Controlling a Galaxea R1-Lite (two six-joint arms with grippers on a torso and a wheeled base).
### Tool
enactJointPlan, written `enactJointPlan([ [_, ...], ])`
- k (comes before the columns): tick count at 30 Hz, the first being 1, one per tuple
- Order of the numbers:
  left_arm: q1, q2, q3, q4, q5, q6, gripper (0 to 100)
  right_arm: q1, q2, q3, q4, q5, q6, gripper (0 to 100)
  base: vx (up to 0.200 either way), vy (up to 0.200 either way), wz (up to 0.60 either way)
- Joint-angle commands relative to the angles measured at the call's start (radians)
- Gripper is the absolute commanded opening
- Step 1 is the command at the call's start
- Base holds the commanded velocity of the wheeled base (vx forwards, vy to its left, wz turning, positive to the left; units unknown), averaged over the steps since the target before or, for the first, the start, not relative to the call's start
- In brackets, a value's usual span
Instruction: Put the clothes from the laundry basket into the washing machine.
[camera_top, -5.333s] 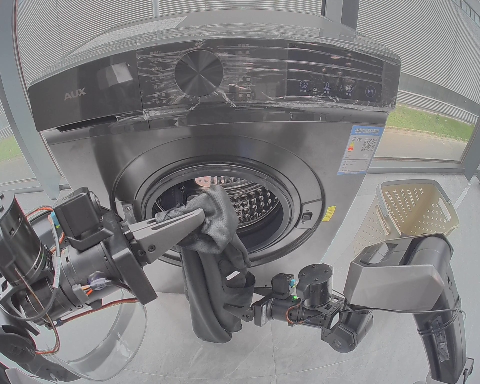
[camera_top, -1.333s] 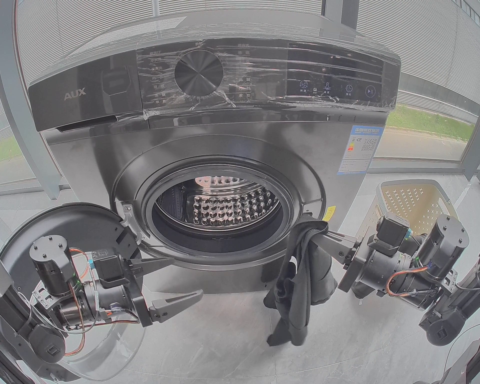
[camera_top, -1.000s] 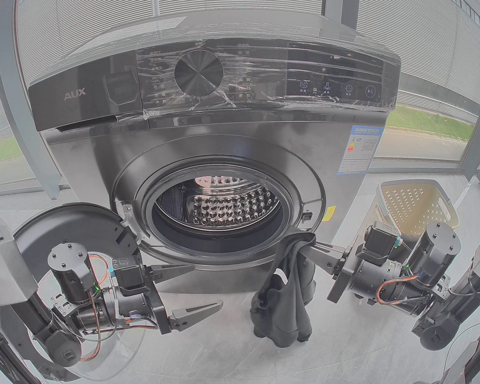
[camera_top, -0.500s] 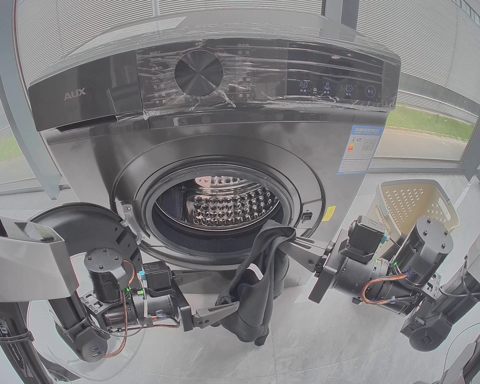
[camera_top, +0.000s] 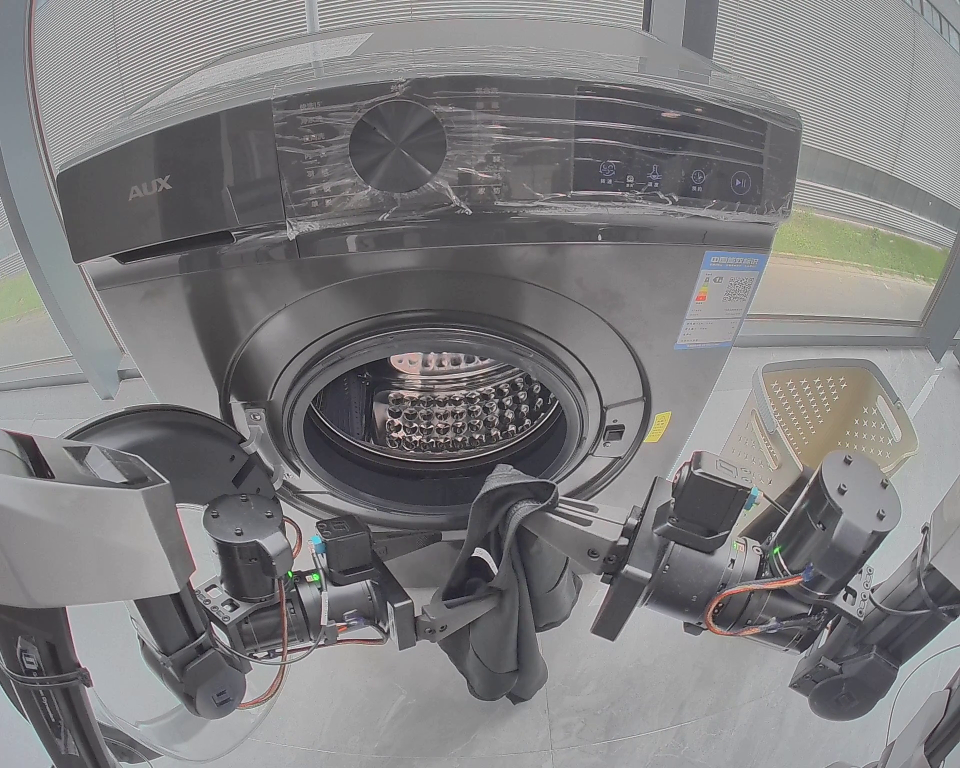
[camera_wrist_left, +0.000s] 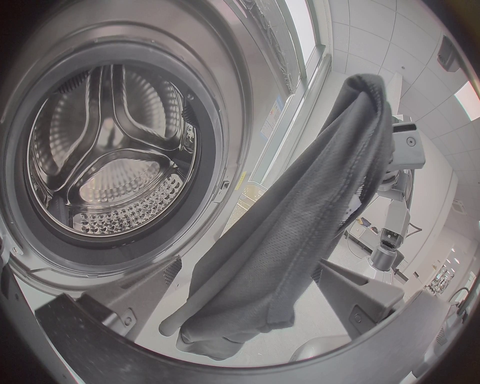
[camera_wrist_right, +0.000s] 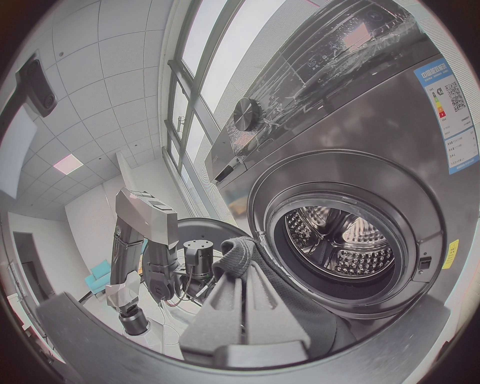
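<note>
The fingers of your right gripper (camera_top: 545, 525) clamp the top fold of the dark grey knit garment (camera_top: 505, 590), hanging it at six o'clock of the round opening (camera_top: 435, 470) in the silver washing machine (camera_top: 450, 260) — your left gripper (camera_top: 465, 575) has its fingers apart around the drape, probably to gather it.

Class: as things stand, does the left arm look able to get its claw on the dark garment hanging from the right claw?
Probably yes: the left claw is open, the dark garment held by the right claw appears to hang between its fingers, and nothing blocks it.
</note>
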Motion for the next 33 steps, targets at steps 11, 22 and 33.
enactJointPlan([
  [11,-0.072,0.158,-0.113,-0.002,0.037,-0.001,100,0.043,-0.004,0.005,-0.003,-0.047,0.001,0,0.000,0.000,0.00],
  [22,-0.060,0.196,-0.144,-0.002,0.090,0.005,0,0.014,0.002,-0.003,-0.003,-0.050,-0.001,0,0.000,0.000,0.00],
  [33,-0.071,-0.074,0.084,-0.002,0.057,0.005,0,-0.119,0.077,-0.068,-0.003,-0.051,0.001,0,0.000,0.000,0.00],
])
